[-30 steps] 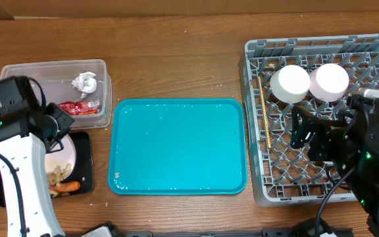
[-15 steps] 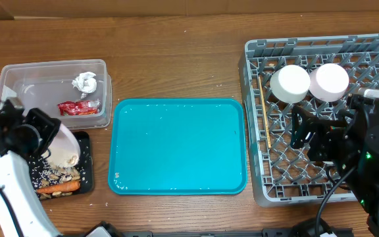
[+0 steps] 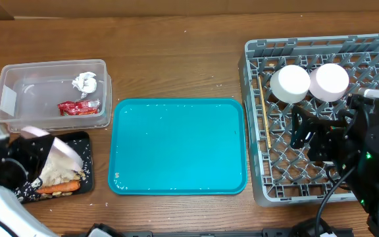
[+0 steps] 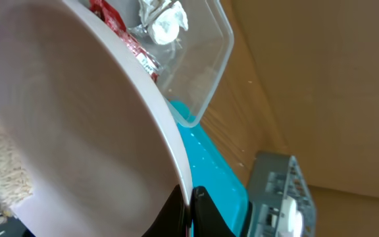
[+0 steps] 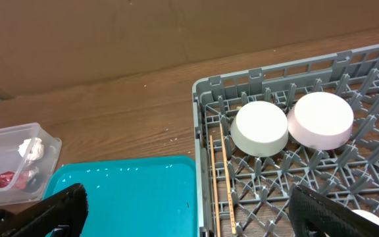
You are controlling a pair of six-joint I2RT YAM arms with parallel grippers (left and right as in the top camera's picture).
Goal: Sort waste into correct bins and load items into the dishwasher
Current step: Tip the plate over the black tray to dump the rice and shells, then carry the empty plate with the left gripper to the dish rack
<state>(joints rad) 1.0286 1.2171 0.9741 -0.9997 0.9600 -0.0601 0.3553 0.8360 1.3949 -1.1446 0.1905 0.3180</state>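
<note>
At eight o'clock my left fingers (image 4: pixel 206 220) clench the tilted plate (image 3: pixel 61 161) over the black tray (image 3: pixel 84 141). At three o'clock my right fingers (image 5: pixel 64 204) gape, empty, above the rack (image 3: pixel 288 178).

No legible text or labels.

The left arm (image 3: pixel 5 204) comes in from the near edge of the desk, its white link bending up to a black wrist. The left claw (image 3: pixel 38 151) is clamped tight on the rim of the tilted plate (image 3: pixel 61 157), and its dark fingertips (image 4: pixel 201 212) meet on that rim. The right arm (image 3: pixel 367 158) sits folded high. The right claw (image 3: pixel 304 135) points leftward, its fingers (image 5: pixel 61 209) spread wide and gripping nothing.
</note>
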